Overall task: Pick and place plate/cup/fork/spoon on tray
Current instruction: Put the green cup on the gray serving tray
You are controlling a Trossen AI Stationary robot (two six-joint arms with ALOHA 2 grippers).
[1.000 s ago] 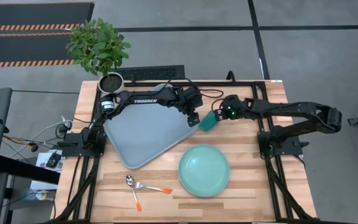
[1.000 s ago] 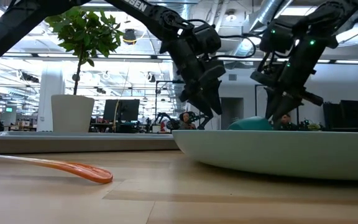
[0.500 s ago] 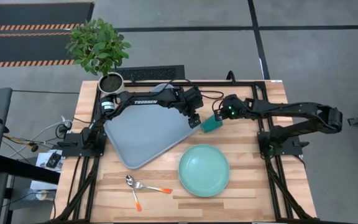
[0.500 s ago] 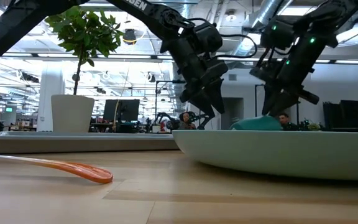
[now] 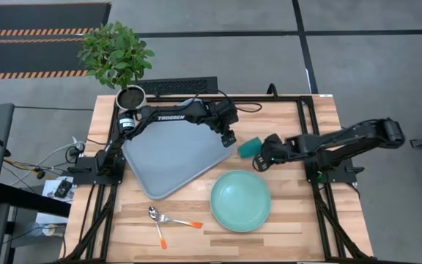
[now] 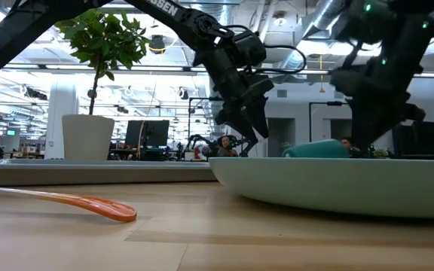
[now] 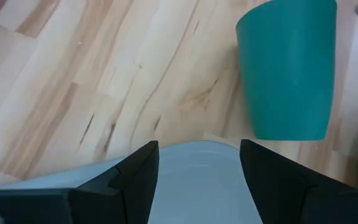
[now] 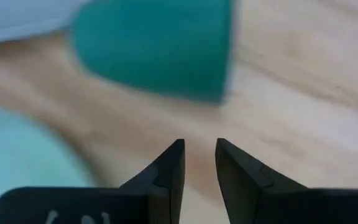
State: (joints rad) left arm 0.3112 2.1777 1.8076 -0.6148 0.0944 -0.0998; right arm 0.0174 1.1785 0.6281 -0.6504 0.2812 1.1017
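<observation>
We are looking first at the right gripper [image 5: 259, 162], which is hovering low over the bare wood just beside the cup [image 5: 248, 147] and just above the far rim of the plate [image 5: 240, 200]. In its wrist view its two dark, wedge-shaped fingers [image 8: 169, 168] are standing close together with only a narrow slot between them, and nothing is sitting in that slot; the cup [image 8: 157, 46] is lying ahead of them, clear of the tips.

The cup is resting on its side on the table [image 5: 284, 220], a smooth, matte teal-green tapered shape with a flat base. It is lying just off the tray's [image 5: 171, 158] right corner, between the two grippers.

The left gripper [image 5: 228, 138] is hanging over that same corner of the tray, its angular black fingers [image 7: 138, 174] spread wide apart and holding nothing. Through its wrist camera we are seeing the pale tray rim [image 7: 197, 149] between them and the cup [image 7: 286, 71] beyond on the streaked wood grain.

The tray is a large, pale grey-blue rectangle with rounded corners and a low raised lip, lying skewed on the tabletop. The plate, round, shallow and glossy mint green, is sitting on the wood near the tray's lower right edge. Farther toward the front edge, two utensils with orange handles [image 5: 171, 221] are lying crossed on the pale butcher-block planks. A leafy potted plant [image 5: 117, 55] is standing at the far left corner.
</observation>
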